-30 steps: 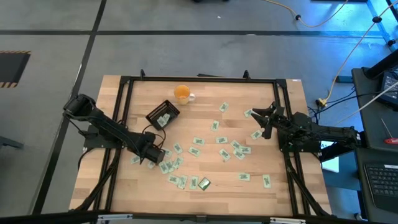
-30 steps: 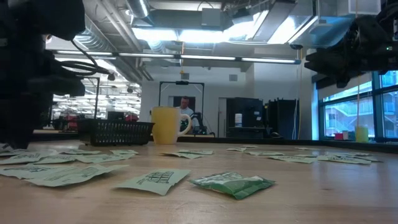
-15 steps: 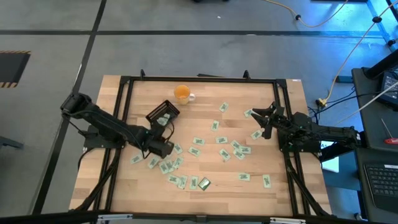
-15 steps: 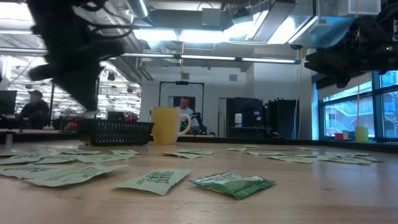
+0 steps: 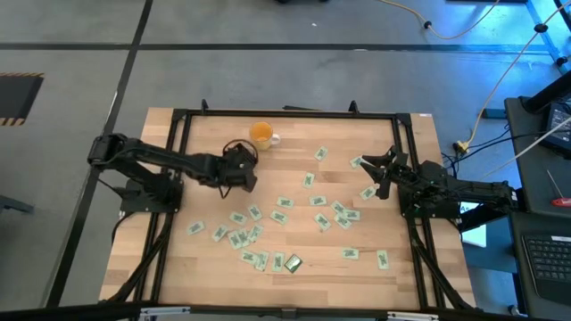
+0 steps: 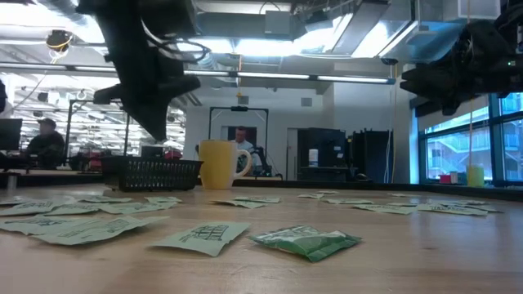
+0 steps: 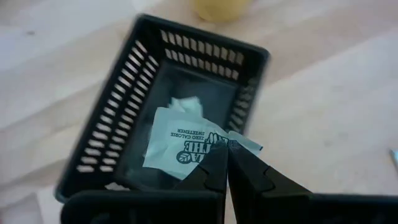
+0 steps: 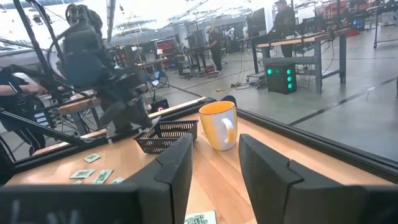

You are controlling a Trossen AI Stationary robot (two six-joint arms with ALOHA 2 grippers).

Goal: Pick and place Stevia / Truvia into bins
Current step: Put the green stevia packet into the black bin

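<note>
While over bin [image 7: 186, 81], left fingers [image 7: 214, 163] pinch sachet [image 7: 180, 143].

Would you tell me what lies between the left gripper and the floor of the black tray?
In the left wrist view, the shut left gripper holds a pale green sachet over the black tray; a second sachet lies on its floor.

- Big open industrial lab: exposed ceiling ducts [image 6: 245, 33] and strip lights overhead.
- Workbenches [image 8: 298, 40], equipment racks, people [image 6: 45, 139] at stations.
- Cables [image 5: 500, 62] across grey floor.
</note>
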